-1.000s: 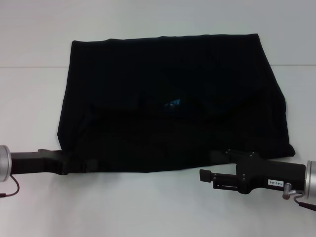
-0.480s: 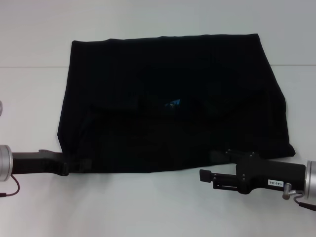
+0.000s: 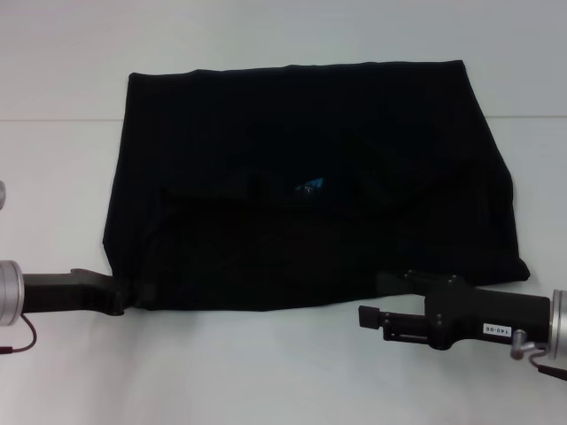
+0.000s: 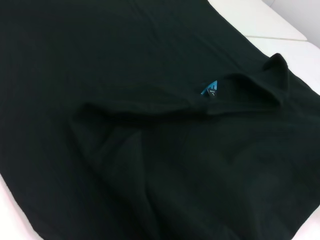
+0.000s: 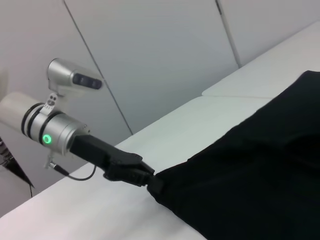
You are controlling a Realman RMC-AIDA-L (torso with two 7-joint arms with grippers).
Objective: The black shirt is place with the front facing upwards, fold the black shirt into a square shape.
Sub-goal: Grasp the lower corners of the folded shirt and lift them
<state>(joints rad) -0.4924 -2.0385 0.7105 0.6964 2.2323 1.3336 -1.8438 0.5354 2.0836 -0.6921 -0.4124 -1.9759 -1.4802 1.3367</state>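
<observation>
The black shirt lies folded on the white table, near part doubled over the far part. Its small blue neck label shows near the middle; the left wrist view sees the label and the shirt close up. My left gripper is low at the shirt's near left corner, closed, tips just at the cloth edge. The right wrist view shows that left gripper against the shirt. My right gripper is open at the near right edge, its farther finger at the hem.
A seam runs across the white table at the far left. Bare table surrounds the shirt in front and on both sides. Grey wall panels stand behind the table in the right wrist view.
My left gripper has closed at the near left corner, and the cloth stayed where it lay. My right gripper has hardly moved.
</observation>
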